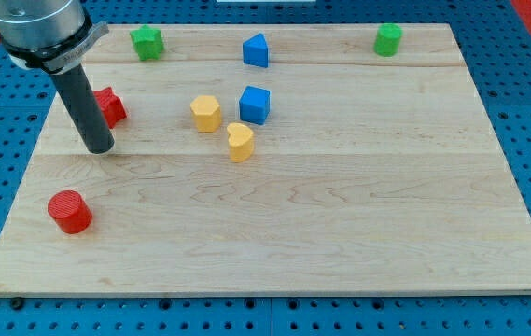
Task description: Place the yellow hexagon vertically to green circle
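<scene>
The yellow hexagon [206, 112] lies left of the board's middle, upper half. The green circle [388, 40] stands at the view's top right, far from it. My tip [101, 147] rests on the board at the view's left, well to the left of the yellow hexagon and a little lower. The rod partly covers a red block [111, 106] just behind it.
A yellow heart [240, 142] lies just below right of the hexagon. A blue cube [255, 105] sits right of the hexagon. A blue triangle [256, 50] and a green star-like block [146, 42] lie at the top. A red cylinder [69, 211] lies lower left.
</scene>
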{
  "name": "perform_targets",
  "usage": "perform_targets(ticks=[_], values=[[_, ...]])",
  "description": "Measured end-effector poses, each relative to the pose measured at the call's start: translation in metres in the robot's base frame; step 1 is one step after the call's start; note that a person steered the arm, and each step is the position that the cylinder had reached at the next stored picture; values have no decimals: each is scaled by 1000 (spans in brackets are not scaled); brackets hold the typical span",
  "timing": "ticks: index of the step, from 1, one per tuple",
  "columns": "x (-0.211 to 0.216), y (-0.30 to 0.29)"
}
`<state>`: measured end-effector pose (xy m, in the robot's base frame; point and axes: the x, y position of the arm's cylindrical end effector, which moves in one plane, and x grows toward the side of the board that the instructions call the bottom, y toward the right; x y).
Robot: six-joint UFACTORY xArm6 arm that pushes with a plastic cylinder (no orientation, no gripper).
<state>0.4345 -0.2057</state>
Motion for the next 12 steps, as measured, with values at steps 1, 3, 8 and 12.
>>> perform_targets(ticks=[1, 3, 8, 12], values=[[0, 0], [-42, 41], [-17, 212], [-17, 306]])
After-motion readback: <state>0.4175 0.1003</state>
